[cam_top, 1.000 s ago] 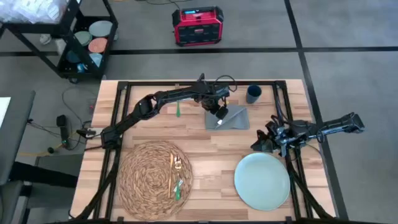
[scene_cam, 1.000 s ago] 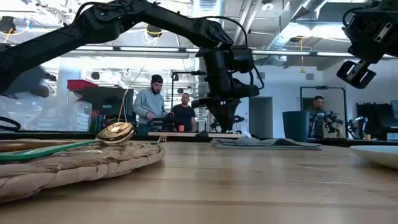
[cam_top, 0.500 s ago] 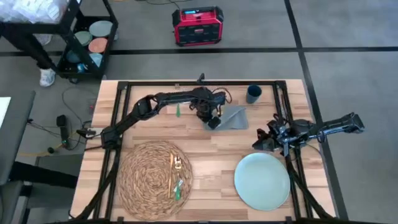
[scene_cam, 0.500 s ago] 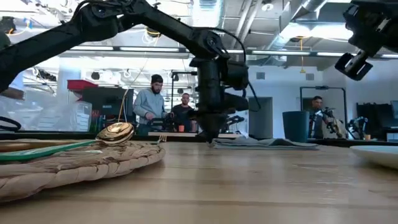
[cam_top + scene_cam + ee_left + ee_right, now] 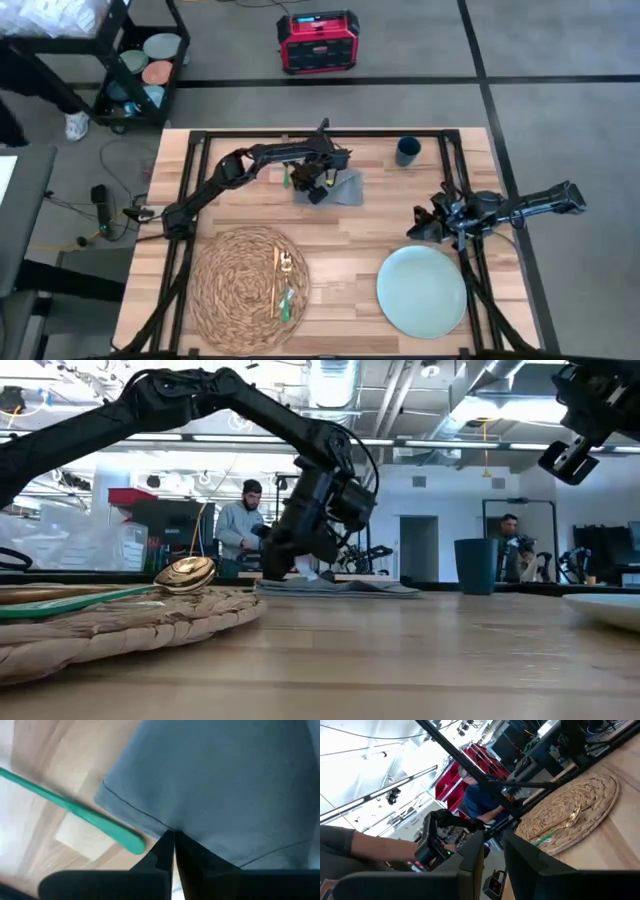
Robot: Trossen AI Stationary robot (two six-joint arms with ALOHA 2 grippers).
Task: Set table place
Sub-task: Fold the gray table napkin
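The left gripper (image 5: 318,192) pinches the grey napkin (image 5: 342,187) at the table's (image 5: 350,235) far middle. Only its wrist view shows the fingers closed on the hem beside a green handle (image 5: 75,810). The right gripper (image 5: 422,228), fingers apart, hovers beyond the plate (image 5: 421,291).

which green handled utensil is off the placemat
The green-handled utensil lying alone on the bare table, beside the left gripper; the other rests on the woven placemat.
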